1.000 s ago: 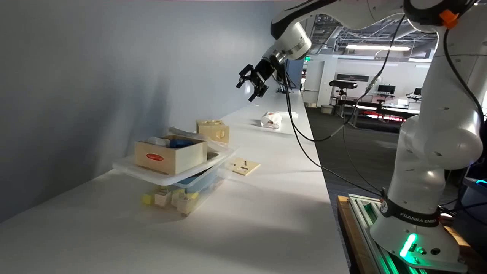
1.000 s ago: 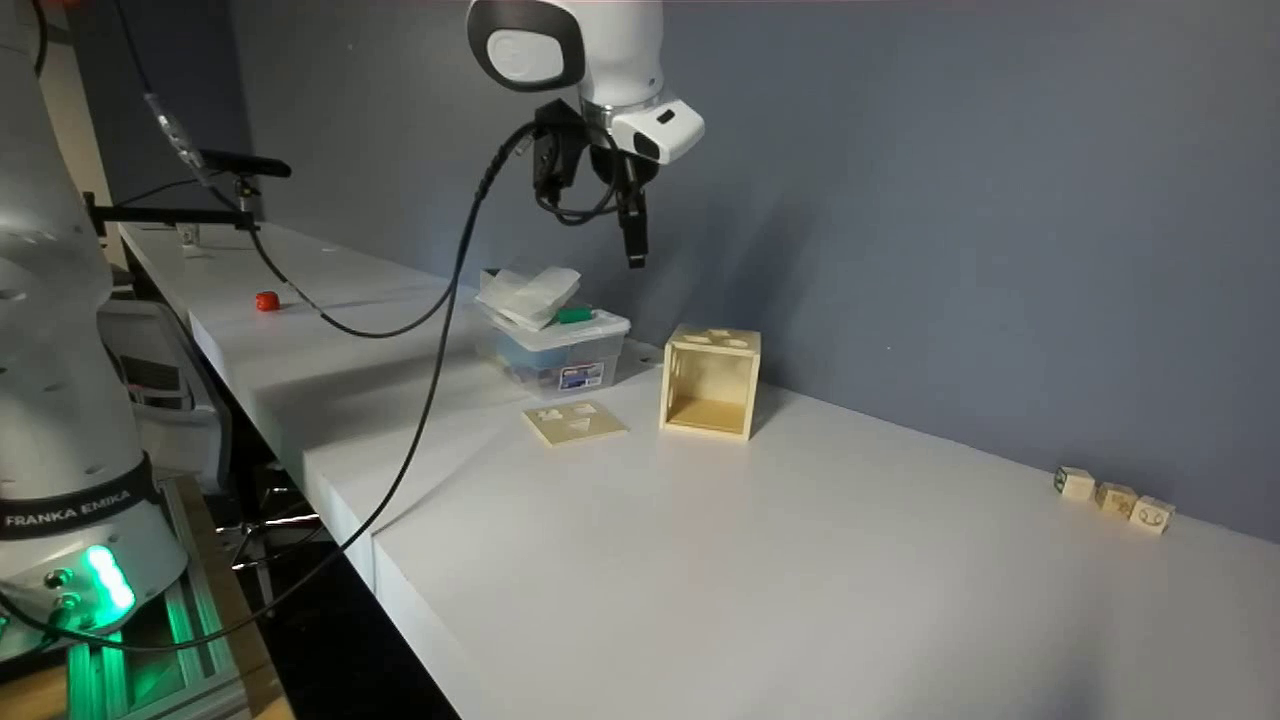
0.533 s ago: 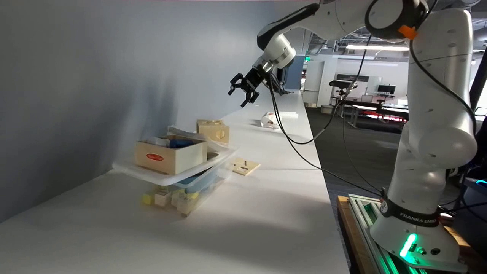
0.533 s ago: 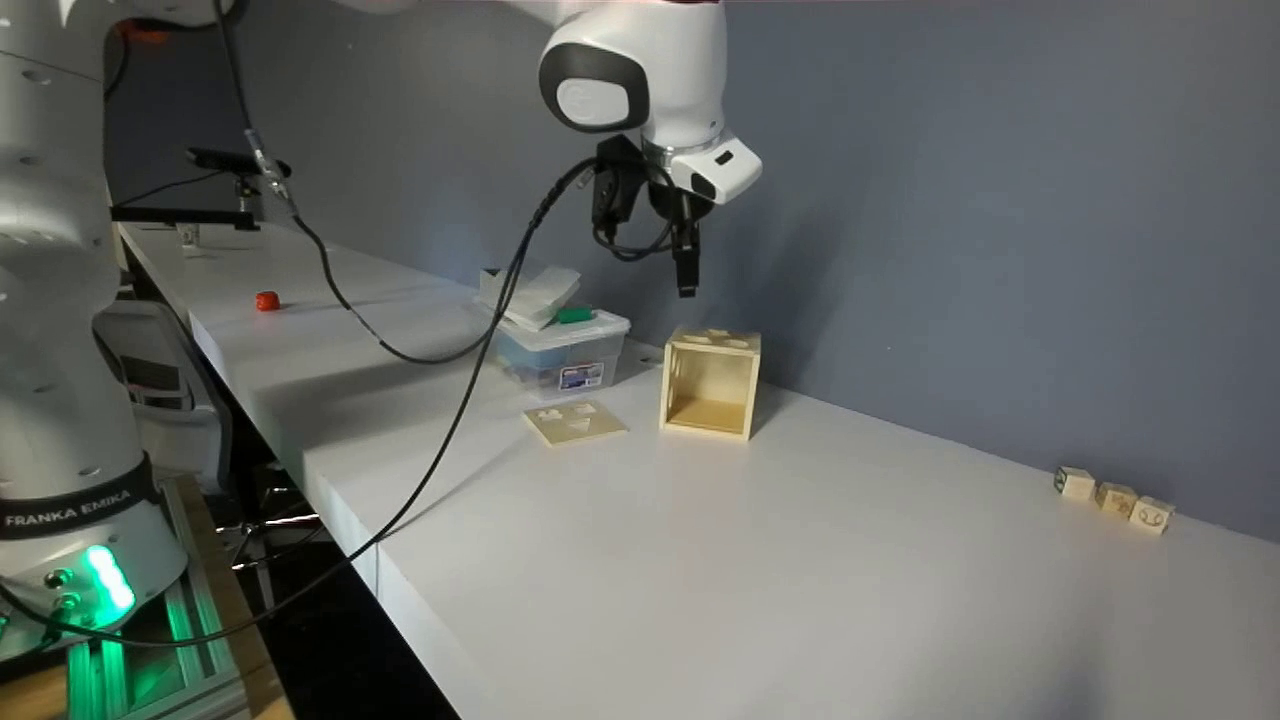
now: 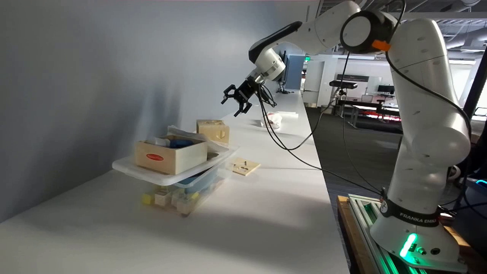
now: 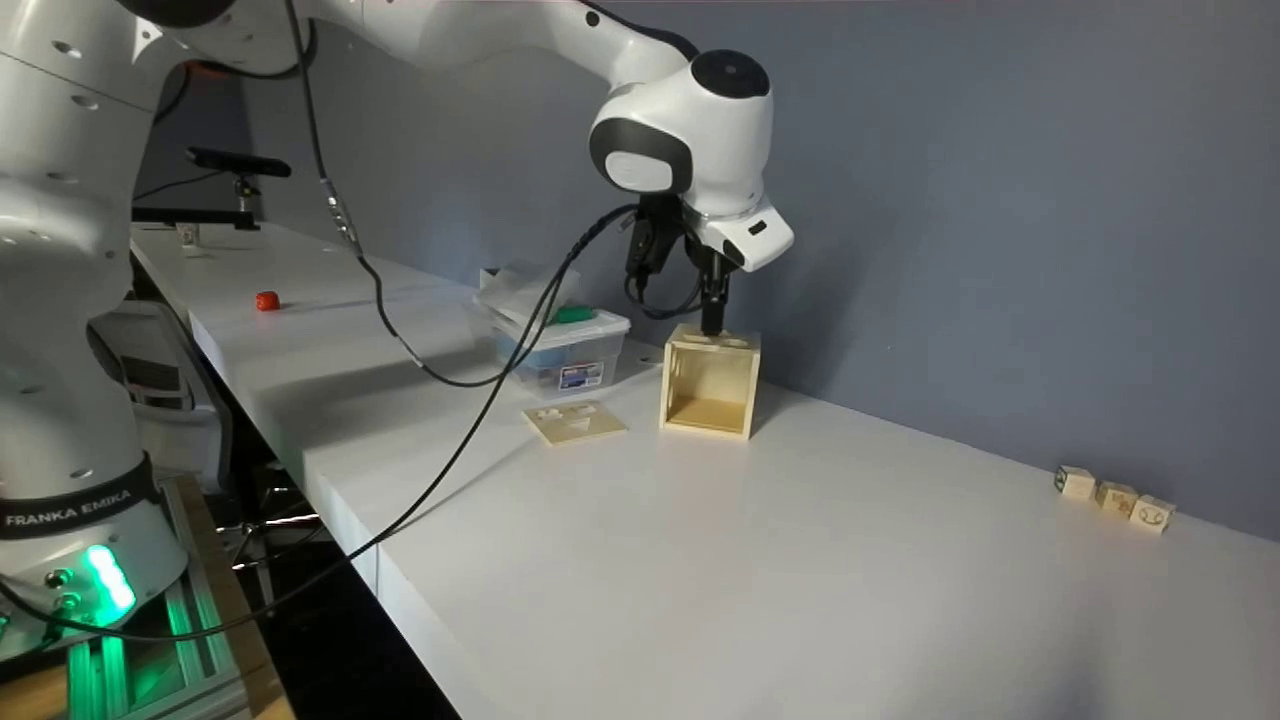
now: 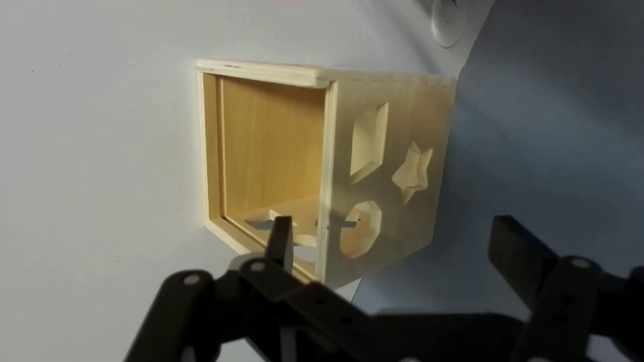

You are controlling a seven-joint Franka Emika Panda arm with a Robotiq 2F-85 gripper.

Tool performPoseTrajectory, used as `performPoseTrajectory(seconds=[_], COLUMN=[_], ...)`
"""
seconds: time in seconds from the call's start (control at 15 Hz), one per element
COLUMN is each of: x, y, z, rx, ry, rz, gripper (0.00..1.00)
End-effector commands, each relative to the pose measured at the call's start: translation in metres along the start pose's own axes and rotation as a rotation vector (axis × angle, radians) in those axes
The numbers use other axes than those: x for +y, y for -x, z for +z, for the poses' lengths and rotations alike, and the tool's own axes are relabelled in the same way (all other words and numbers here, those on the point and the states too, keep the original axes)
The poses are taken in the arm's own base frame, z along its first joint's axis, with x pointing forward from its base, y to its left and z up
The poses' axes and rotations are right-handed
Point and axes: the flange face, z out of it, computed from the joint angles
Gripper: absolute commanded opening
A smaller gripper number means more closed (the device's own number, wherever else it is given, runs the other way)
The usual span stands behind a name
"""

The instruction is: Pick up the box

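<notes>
On the tabletop (image 6: 760, 560), near the wall (image 6: 1000, 250) | box (image 7: 329, 171) stands, one side open | flat tan piece (image 6: 562, 425) lies nearby | pincer (image 7: 392, 226) hangs higher than both, jaws wide apart

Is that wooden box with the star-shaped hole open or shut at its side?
Open: in the wrist view one side of the box has no panel, and its inner wall shows in an exterior view.

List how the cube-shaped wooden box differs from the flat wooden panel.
The box is hollow with an open side; the panel is a single thin board. The box stands tall; the panel lies flat. The box sits nearer the wall than the panel. Both look like pale wood with cut-out shapes.
</notes>
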Motion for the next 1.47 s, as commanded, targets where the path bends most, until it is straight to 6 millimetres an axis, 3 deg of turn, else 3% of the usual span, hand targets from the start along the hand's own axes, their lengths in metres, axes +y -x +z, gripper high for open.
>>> performPoseTrajectory(seconds=[0.0,0.6,1.07,1.4], x=[0.006,0.011,0.015,0.016], y=[-0.013,-0.023,-0.015,-0.020], z=[0.013,0.056,0.058,0.078], rx=[-0.020,-0.008,-0.027,0.036], ry=[-0.032,-0.058,-0.021,-0.165], rz=[0.074,0.102,0.084,0.111], gripper=[1.00,1.00,1.00,1.00])
